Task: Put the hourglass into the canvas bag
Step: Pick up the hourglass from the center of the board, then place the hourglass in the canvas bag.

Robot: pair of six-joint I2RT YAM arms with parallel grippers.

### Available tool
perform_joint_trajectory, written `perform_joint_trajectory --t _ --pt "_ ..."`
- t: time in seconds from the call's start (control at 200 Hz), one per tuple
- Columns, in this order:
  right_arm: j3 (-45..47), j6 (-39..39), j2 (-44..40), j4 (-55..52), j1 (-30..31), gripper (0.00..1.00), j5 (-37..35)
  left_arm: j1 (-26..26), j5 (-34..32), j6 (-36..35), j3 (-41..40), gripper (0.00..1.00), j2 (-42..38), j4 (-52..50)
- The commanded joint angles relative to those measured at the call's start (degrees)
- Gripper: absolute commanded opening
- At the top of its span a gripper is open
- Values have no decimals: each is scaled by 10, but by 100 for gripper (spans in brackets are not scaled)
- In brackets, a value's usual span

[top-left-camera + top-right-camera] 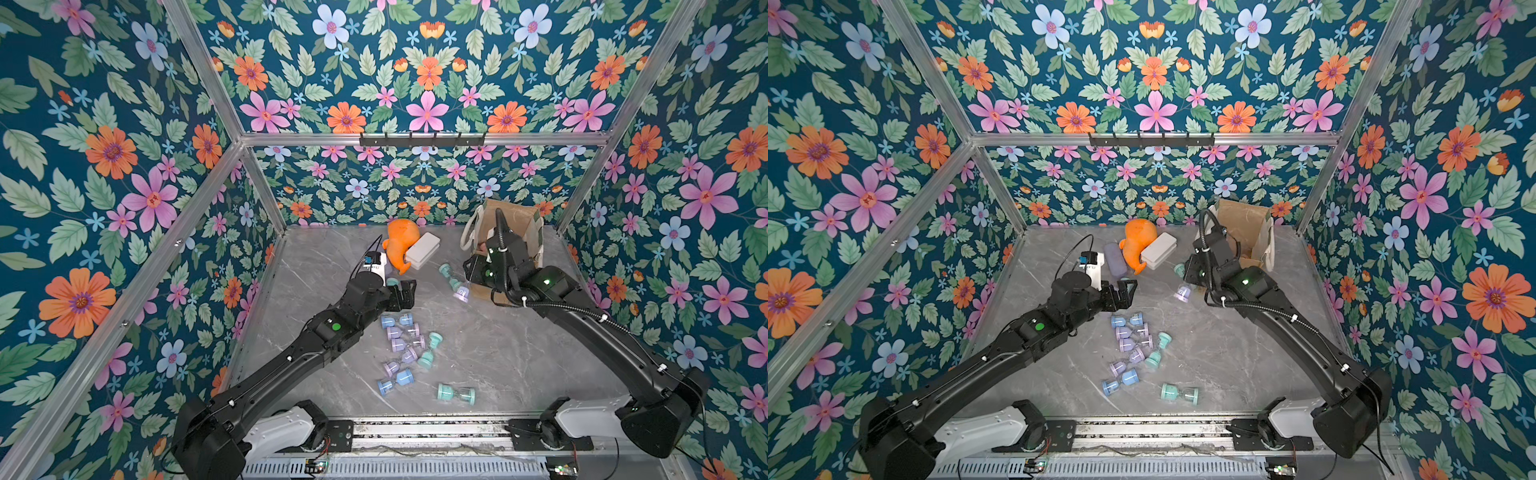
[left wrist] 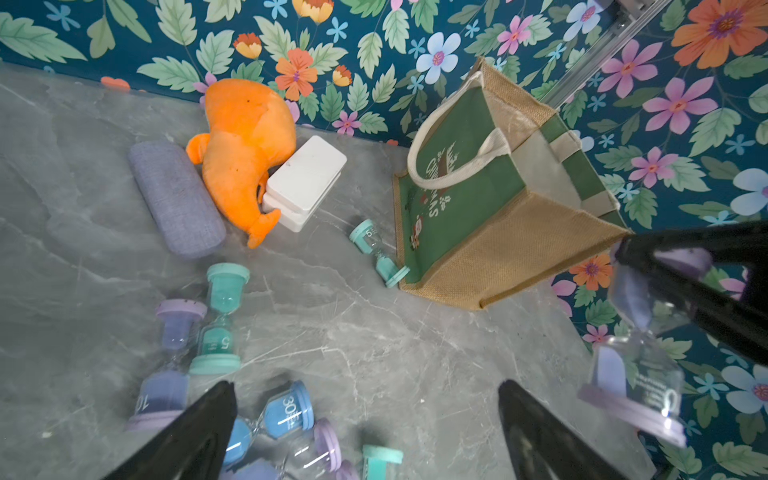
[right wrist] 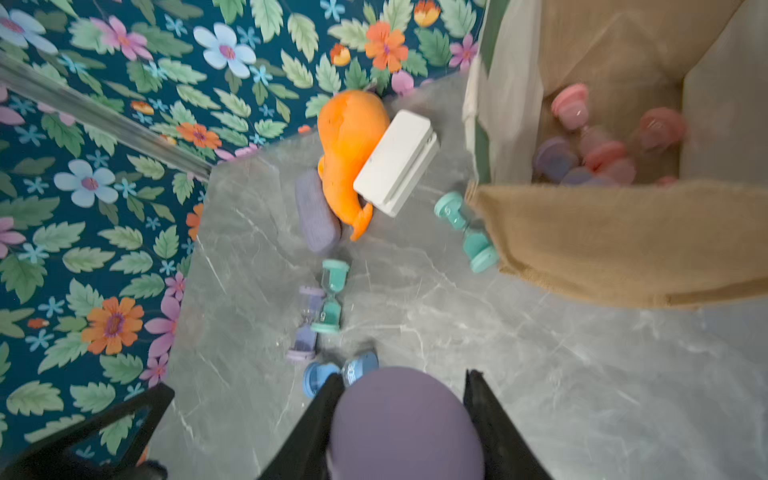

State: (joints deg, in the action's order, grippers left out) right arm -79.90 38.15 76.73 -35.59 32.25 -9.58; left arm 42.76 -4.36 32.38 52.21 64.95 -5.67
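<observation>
Right wrist view shows a round lilac cap squarely between the fingers of the right hand [image 3: 403,376], which is pinched close on the purple hourglass [image 3: 405,428]. From the left wrist view that hourglass hangs close to upright, tipped slightly. One cap is up in the fingers and the other points down at the tabletop [image 2: 374,332]. In both top views it sits in the air just near-left of the canvas bag [image 1: 519,220], outside its open mouth. The bag stands far right, with pink and purple hourglasses [image 3: 602,158] inside. The left hand [image 2: 365,383] is spread wide and empty above the loose hourglasses [image 1: 399,344] lying mid-tabletop.
</observation>
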Motion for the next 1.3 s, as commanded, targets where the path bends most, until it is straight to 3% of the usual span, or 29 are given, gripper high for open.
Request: perform_joint_trajectory --t 0.0,0.26,0.61,1.055,1.295 --pt "-36 -50 13 -5 -39 32 31 0 5 -13 19 100 24 44" --pt "-132 -76 81 4 -158 31 90 1 39 -13 60 100 90 102" --pt "-228 -92 223 21 -269 29 101 5 59 -6 107 100 161 133" --pt "-372 -108 427 -34 -289 28 110 7 87 -22 170 100 231 119" --pt "-390 -109 486 -45 -288 28 110 7 83 -30 175 100 238 111"
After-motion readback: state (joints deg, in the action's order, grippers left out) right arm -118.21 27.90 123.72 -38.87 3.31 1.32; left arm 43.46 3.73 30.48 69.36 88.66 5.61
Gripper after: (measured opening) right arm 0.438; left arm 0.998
